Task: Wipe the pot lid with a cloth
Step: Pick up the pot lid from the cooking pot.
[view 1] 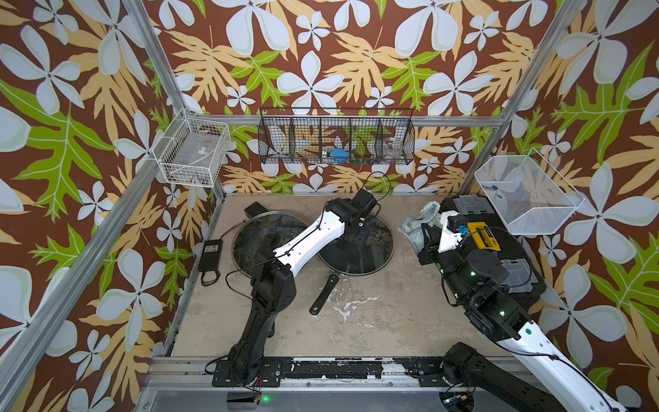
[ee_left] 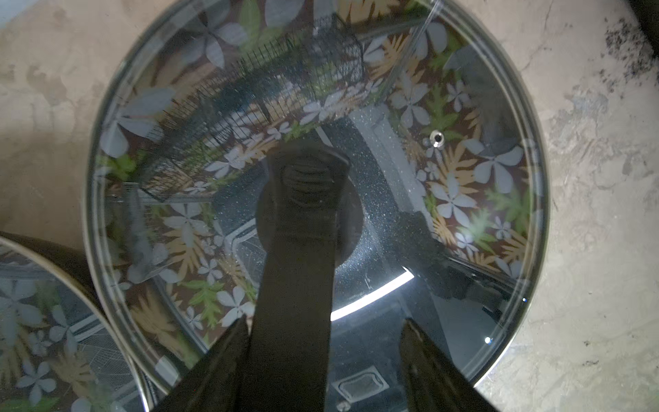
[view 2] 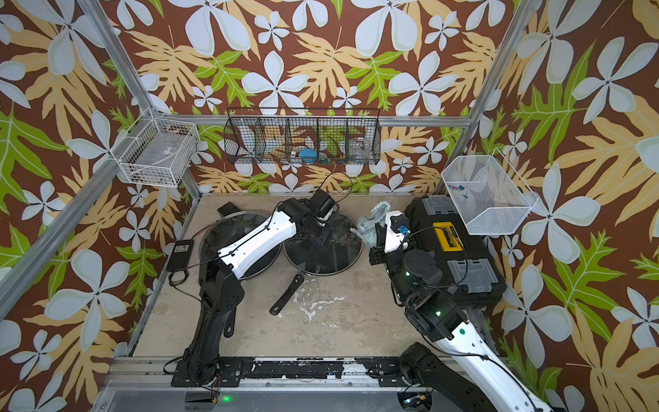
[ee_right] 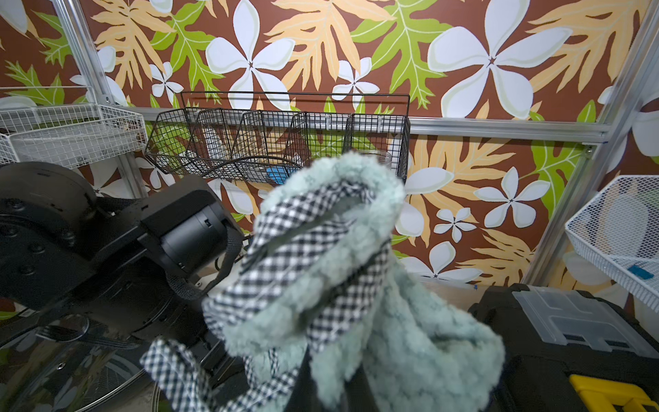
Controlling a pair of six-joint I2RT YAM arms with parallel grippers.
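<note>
Right wrist view: cloth [ee_right: 356, 285] bunched between the closed right jaws.

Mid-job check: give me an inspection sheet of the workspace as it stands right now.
Surface: table beige, white stains.
Job's things: cloth held off the table; lid lying flat, lid handle up; second lid beside it.
Clutter: toolbox, power brick, black handle jutting from under the lid.
Grippers: left gripper open, astride the lid handle; right gripper shut on the cloth.
Cables: brick's cord coiled on the table.
Surroundings: black rack, white basket, mesh basket, floral walls.
</note>
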